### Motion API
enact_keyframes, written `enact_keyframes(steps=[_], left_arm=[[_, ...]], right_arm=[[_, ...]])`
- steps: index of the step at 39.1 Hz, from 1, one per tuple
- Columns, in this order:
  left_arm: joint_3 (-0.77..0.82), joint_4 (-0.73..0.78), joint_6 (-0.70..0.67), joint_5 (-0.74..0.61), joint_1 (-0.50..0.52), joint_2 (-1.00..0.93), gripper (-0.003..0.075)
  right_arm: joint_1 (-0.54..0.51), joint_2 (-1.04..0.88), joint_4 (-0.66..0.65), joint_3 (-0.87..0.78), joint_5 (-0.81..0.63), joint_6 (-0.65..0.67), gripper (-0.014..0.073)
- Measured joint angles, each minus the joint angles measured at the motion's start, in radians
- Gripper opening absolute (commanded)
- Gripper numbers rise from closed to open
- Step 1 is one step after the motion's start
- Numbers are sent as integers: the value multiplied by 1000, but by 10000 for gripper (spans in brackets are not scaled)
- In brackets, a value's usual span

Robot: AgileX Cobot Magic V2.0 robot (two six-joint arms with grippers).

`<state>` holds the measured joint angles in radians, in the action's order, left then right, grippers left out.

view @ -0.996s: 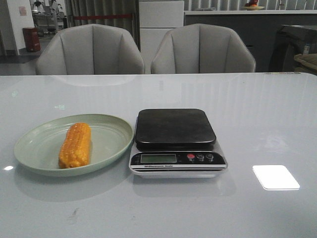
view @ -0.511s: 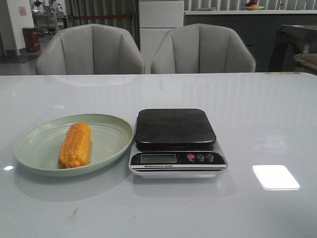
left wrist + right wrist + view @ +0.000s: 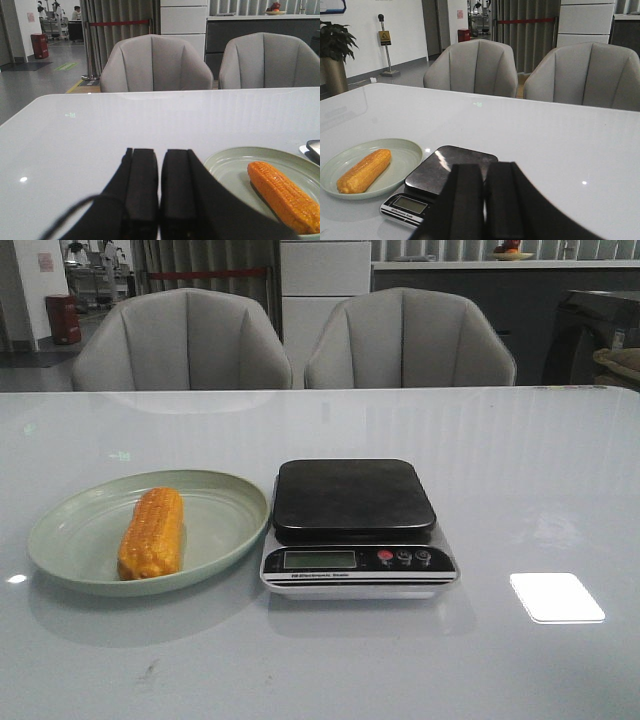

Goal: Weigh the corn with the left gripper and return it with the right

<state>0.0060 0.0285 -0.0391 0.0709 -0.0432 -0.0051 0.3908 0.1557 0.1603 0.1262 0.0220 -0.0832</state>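
Nothing begun yet: corn (image 3: 152,533) lying lengthwise in the pale green plate (image 3: 60,532), at about 9 o'clock from the kitchen scale (image 3: 356,525), plate rim just beside the scale's left edge. Scale platform bare, display blank or too dim to read. Step in hand, judged: opening the left gripper (image 3: 159,192) and reaching for the cob. Best done by spreading the jaws wide first, then coming down over the cob's middle with the fingers across its short axis, so the rounded, bumpy surface sits between the pads and cannot roll out. Worth keeping the fingertips off the plate floor, since a light plate may skid toward the scale. Lift straight up before travelling toward 3 o'clock, then set down centred on the black platform, long axis along it, to avoid rolling off. Pose: left gripper clenched, fingers (image 3: 141,185) pressed together on nothing, well above bare table, well short of the plate, with the corn off to its side in the left wrist view. Right gripper (image 3: 484,200) likewise closed and empty, held back from the scale's near corner, pointing roughly at the platform. Neither arm visible in the front view.
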Motion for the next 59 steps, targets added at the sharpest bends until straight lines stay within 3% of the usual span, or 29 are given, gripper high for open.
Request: enact_keyframes(steps=[30,46,59], left_arm=[[0,0,0,0,0,0,113],[0,0,0,0,0,0,113],[0,0,0,0,0,0,113]], right_arm=[[-4,0,-18,-16,0,0,179],[-259,-106,-99,-150,-68,7,179],[-292,-164,-99,-152,-37,18,179]])
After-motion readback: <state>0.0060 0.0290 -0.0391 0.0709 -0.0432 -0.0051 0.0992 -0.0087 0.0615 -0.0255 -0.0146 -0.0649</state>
